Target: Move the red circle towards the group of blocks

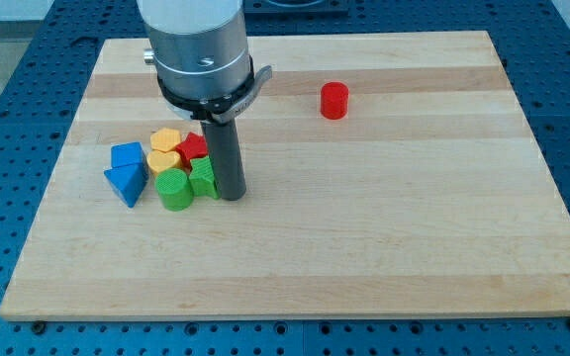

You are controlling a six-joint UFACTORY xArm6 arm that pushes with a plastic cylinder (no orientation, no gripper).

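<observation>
1 red circle [334, 100] well apart from my tip [232, 196]

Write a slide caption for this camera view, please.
My tip rests beside the clustered blocks, while the red circle sits alone toward the view's top right.

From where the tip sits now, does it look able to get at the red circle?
Probably yes. My tip rests beside the block group at its right edge, and bare board lies between it and the red circle, with no block in between.

Wooden board [364, 247]: 7 clustered blocks [166, 163] left, red circle [334, 100] apart.
</observation>
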